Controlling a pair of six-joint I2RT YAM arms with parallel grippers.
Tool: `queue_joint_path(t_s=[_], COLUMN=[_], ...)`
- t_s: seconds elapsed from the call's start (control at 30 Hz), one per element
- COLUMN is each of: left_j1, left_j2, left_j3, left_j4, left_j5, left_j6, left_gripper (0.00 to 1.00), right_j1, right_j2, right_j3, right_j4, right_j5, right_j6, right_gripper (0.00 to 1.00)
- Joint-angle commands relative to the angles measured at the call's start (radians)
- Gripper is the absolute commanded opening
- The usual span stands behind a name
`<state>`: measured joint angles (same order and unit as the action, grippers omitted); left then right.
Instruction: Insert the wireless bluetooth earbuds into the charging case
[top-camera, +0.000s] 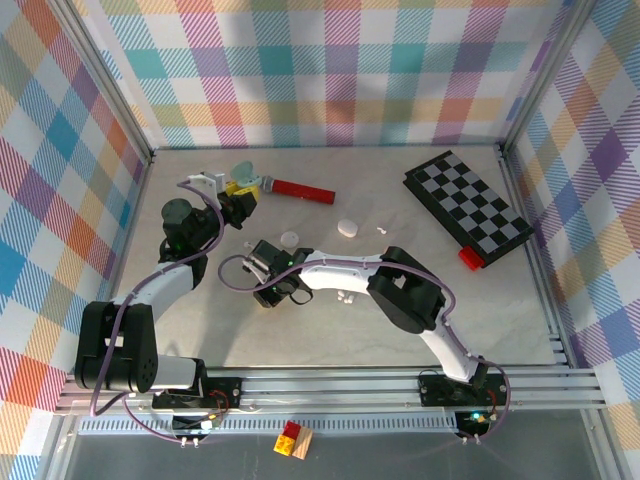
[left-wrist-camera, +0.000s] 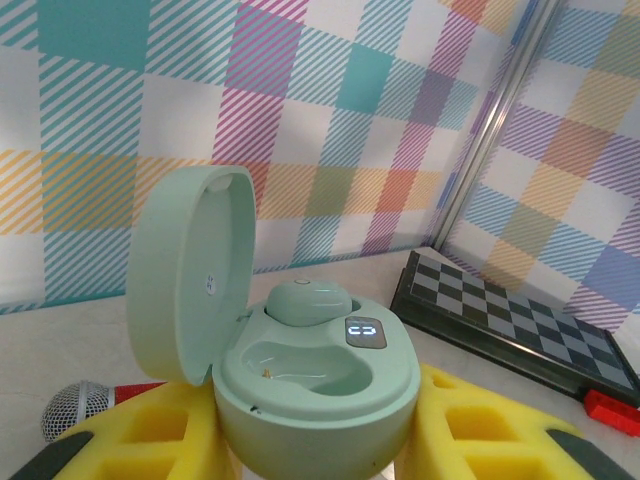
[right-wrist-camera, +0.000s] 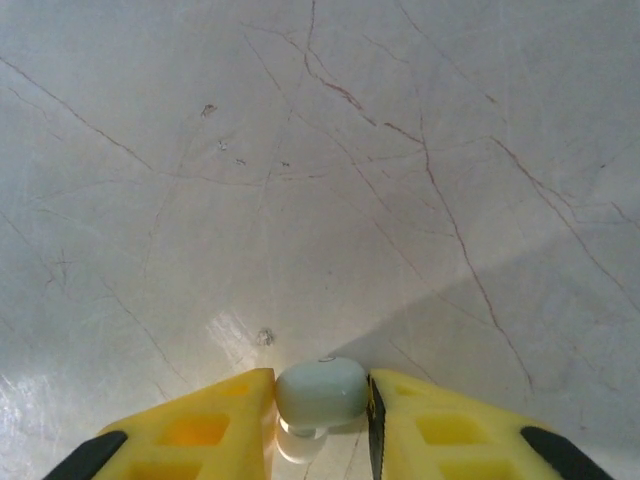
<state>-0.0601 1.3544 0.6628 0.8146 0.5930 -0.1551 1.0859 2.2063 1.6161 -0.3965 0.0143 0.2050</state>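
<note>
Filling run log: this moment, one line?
left jaws: hold open case | right jaws: closed on earbud | case: one bud seated, one slot empty

The case (left-wrist-camera: 320, 395) is mint green, the earbud (right-wrist-camera: 320, 392) pale green, the fingers (right-wrist-camera: 195, 435) yellow, the board (top-camera: 467, 208) black-and-grey chequered.

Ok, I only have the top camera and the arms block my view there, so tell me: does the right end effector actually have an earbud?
Observer: Yes. The right end effector has a pale green earbud pinched between its yellow pads.
Operator: Is the case on the left open?
Observer: Open. The left end effector grips the green case, with its lid standing up.
Operator: Any free slot?
Observer: The near slot is empty; the far one holds another earbud.
</note>
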Motion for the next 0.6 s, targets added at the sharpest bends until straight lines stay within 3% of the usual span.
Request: queue_joint_path(t_s=[0.0,0.3,0.57], left_j1=[0.012,0.012,0.012], left_j2=[-0.004,-0.007,-0.021], left_j3=[0.008,0.006,-0.002], left_j4=[0.034,0.032,0.029], left_j5=[0.022,0.027,0.023], left_j6=[-0.012,-0.011,-0.003], left_gripper=[0.35,0.35,0.35], right_j1=[0.000,-0.001,-0.052], right_j2=[0.031,-0.047,-0.200], right_j3=[0.027,-0.021,-0.174], right_j4=[-0.039,-0.057,-0.050], right_j5=[-0.014,0.002,0.070], right_j6=[-0.008,-0.024,-0.048], right_gripper=[0.22,0.10,0.08])
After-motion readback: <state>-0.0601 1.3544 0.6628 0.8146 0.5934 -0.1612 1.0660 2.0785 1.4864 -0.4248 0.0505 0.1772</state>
